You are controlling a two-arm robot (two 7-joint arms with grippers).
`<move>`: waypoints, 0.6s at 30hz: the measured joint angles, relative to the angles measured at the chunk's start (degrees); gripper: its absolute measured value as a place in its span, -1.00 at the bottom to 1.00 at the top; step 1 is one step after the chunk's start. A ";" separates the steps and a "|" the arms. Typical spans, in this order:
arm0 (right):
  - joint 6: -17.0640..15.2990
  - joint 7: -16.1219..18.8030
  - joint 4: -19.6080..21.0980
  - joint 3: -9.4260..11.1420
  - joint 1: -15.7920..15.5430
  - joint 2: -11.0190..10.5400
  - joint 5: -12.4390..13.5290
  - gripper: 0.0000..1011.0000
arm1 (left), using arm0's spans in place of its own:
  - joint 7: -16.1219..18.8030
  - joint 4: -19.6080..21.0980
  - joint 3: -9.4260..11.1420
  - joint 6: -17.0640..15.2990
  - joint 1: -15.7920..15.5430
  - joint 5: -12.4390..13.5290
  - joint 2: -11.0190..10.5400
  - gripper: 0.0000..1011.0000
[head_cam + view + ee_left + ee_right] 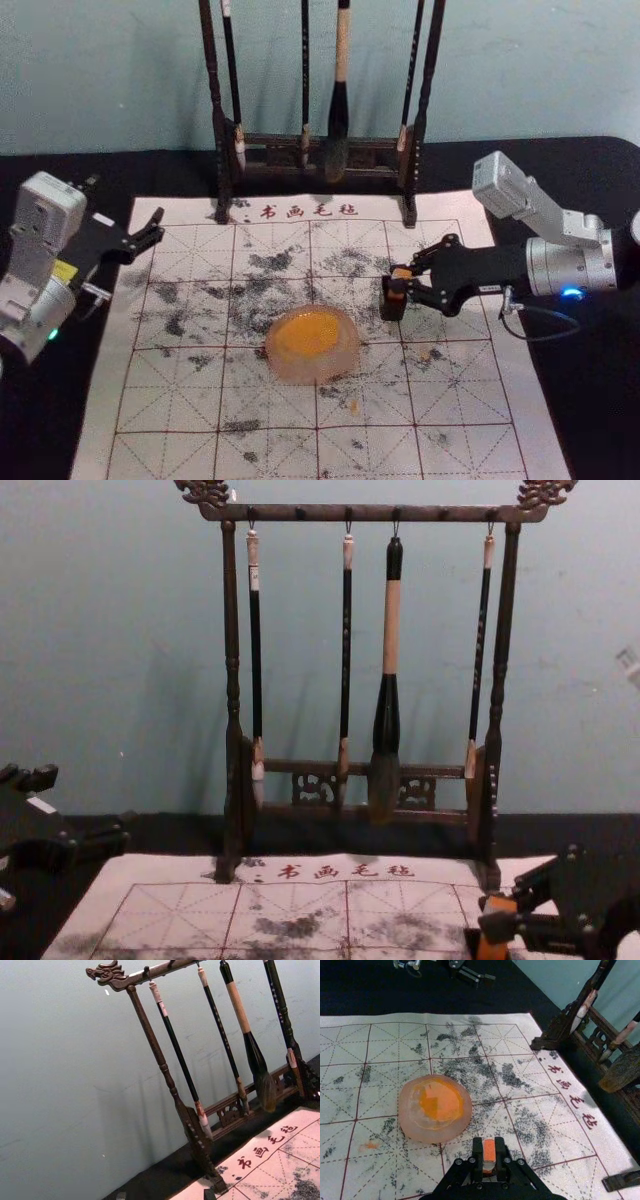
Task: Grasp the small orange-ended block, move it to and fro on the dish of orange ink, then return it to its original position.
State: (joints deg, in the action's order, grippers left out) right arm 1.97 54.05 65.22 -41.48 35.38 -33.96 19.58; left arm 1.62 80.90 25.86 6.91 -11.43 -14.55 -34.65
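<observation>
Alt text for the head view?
A robot's black right hand grips an orange-ended block right of a translucent dish of orange ink on a white gridded mat; the open left hand is at left. Behind, long brushes hang from a dark wooden rack.

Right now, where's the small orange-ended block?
In the head view, the orange-ended block is held in the right claw, to the robot's right of the dish of orange ink.
</observation>
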 joint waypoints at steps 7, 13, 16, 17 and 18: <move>0.16 -0.50 -0.01 -0.16 -0.08 0.06 -0.64 -0.73 | 0.00 0.00 0.00 0.00 0.00 0.00 0.00 0.98; 0.16 -0.45 0.00 -0.14 -0.08 0.05 -0.58 -0.73 | 0.00 0.00 0.00 0.00 0.00 0.00 0.00 0.98; 0.16 -0.42 0.01 -0.13 -0.08 0.03 -0.51 -0.73 | 0.00 0.00 0.00 0.00 0.00 0.00 0.00 0.98; 0.16 -0.41 0.02 -0.12 -0.07 0.03 -0.50 -0.73 | 0.00 0.00 0.00 0.00 0.00 0.00 0.00 0.98; 0.16 -0.41 0.02 -0.12 -0.07 0.02 -0.49 -0.73 | 0.00 0.00 0.00 0.00 0.00 0.00 0.00 0.98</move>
State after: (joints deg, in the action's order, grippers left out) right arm 2.13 53.64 65.24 -41.59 35.31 -33.93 19.10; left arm 1.62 80.90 25.86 6.91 -11.43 -14.55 -34.64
